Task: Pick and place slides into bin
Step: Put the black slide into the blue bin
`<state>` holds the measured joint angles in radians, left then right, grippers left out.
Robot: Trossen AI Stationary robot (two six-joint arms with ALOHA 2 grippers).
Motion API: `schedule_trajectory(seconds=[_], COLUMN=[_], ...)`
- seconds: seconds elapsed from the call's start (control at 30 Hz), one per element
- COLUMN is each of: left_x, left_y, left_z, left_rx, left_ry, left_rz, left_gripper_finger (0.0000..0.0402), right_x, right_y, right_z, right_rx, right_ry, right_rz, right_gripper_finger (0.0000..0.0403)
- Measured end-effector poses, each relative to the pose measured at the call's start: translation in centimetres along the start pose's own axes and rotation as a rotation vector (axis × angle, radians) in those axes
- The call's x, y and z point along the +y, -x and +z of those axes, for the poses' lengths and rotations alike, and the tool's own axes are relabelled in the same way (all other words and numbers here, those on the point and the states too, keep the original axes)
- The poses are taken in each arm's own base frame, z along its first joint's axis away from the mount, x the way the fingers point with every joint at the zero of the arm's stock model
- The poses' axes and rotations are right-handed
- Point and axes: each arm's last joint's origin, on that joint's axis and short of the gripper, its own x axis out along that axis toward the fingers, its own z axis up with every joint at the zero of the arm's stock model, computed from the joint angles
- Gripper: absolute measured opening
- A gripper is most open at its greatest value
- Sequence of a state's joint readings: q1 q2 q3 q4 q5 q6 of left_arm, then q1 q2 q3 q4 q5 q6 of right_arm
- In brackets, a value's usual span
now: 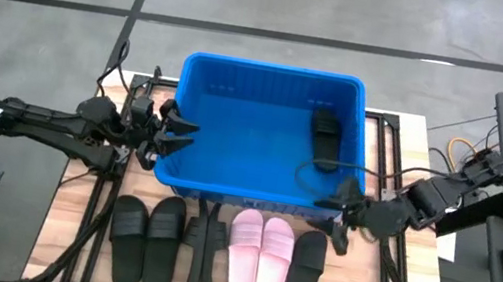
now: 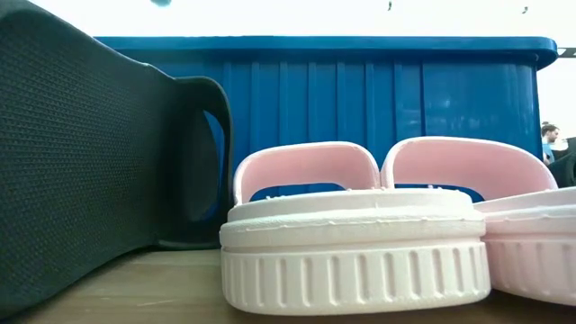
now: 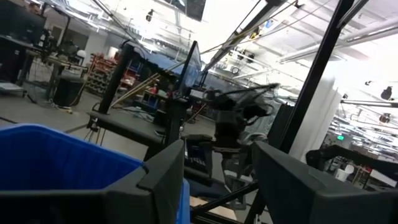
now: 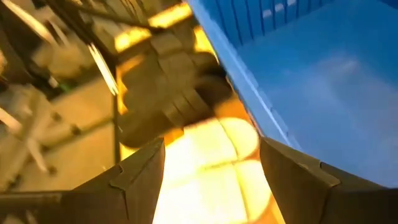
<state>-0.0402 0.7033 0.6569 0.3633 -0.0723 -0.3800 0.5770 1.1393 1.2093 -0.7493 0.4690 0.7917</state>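
Both of my grippers are spread and empty: my right gripper (image 1: pixel 342 214) hangs at the bin's (image 1: pixel 272 75) near right corner, and my left gripper (image 1: pixel 170 132) sits at its left wall. One black slide (image 1: pixel 324 135) lies inside the bin. Before it stand five black slides (image 1: pixel 128 240) and two pink slides (image 1: pixel 259 255)

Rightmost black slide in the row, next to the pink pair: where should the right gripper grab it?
Likely the wide strap of the black slide, from straight above. It lies flat, sole down, so the strap arches up off the footbed, leaving room beneath. The right gripper, open, hovers by the blue bin's front corner just beyond it. A pink slide crowds one side.
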Motion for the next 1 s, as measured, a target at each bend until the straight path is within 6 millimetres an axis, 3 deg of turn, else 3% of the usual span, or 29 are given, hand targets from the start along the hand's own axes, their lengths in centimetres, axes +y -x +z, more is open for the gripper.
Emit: schedule_trajectory(seconds=[0.43,0.7,1.0], left_x=[0.1,0.1,0.3], left_y=[-0.1,-0.3,-0.5], left_z=[-0.1,-0.4,-0.8], left_rx=[0.004,0.013,0.027], left_ry=[0.006,0.006,0.004], left_rz=[0.003,0.010,0.016], left_gripper_finger=[0.0176,0.0176,0.0176], right_x=[6.0,9.3,10.9], right_y=[-2.2,-3.4,-5.7], right_z=[-1.8,-6.1,-10.3], right_rx=[0.451,0.522,0.561], right_ry=[0.211,0.248,0.272], right_rz=[-0.239,-0.283,-0.360], right_gripper_finger=[0.0249,0.0234,0.0230])
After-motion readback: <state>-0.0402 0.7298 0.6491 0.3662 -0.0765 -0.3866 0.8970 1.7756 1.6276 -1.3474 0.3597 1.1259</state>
